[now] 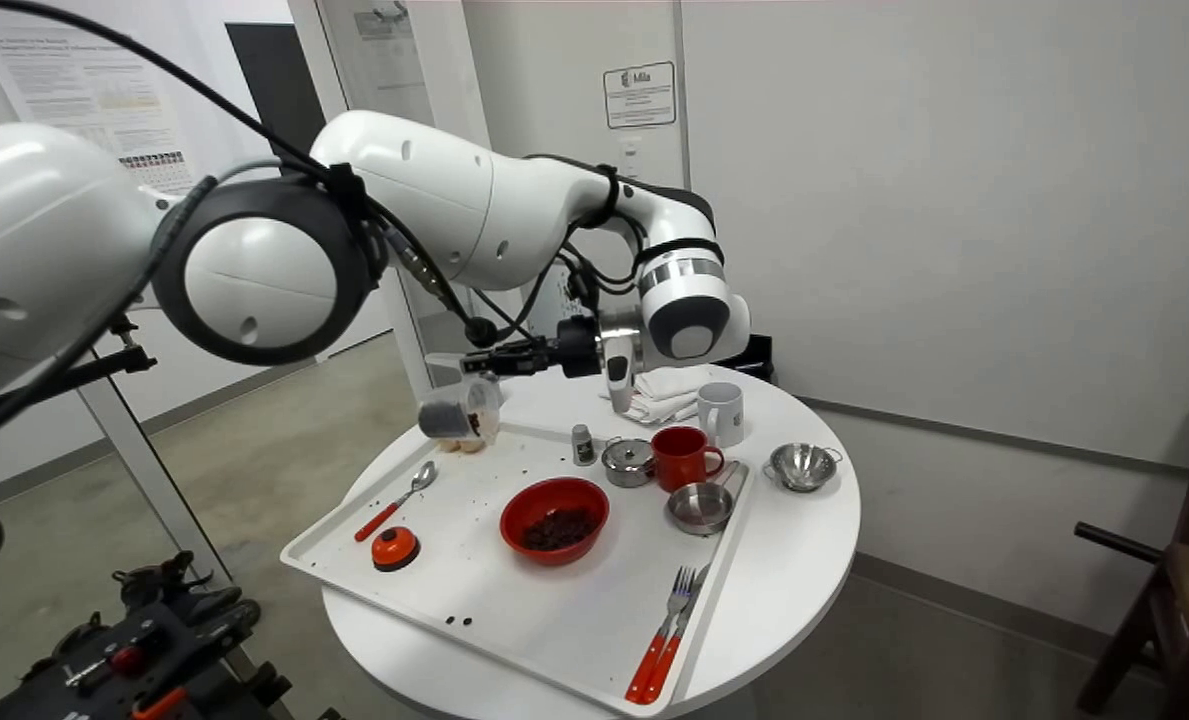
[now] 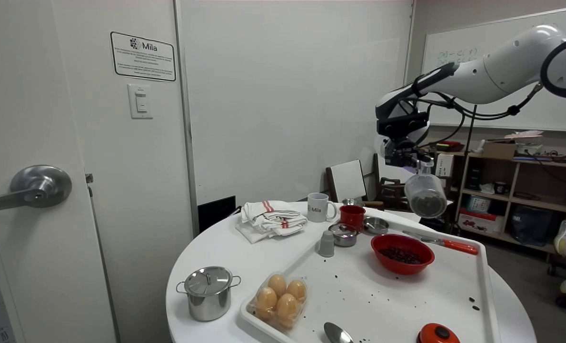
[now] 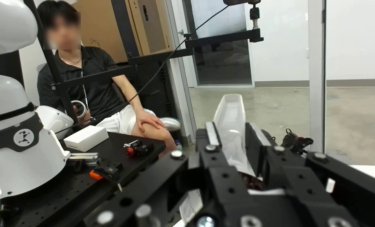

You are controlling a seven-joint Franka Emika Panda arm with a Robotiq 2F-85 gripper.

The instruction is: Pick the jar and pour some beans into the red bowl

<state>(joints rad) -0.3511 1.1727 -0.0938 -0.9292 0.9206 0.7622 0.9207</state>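
Note:
My gripper (image 1: pixel 467 365) is shut on the handle of a clear, see-through jar (image 1: pixel 462 405), held tilted in the air above the tray. The jar also shows in an exterior view (image 2: pixel 423 190), with dark matter at its base end. In the wrist view the pale handle (image 3: pixel 231 116) lies between the fingers (image 3: pixel 230 135), and dark red beans (image 3: pixel 252 181) show behind them. The red bowl (image 1: pixel 522 508) stands on the tray with dark beans (image 1: pixel 559 530) inside; it also shows in an exterior view (image 2: pixel 397 268). The jar is apart from the bowl. Its mouth is not clearly seen.
The white tray (image 1: pixel 484 600) bears scattered beans, a spoon (image 1: pixel 394 502), an orange-red lid (image 1: pixel 394 548), a grey shaker (image 2: pixel 326 244), a lidded pot (image 1: pixel 628 462) and a red mug (image 1: pixel 679 460). A pack of eggs (image 2: pixel 281 297) sits at a tray corner. A tall pot (image 2: pixel 210 295) stands beside it.

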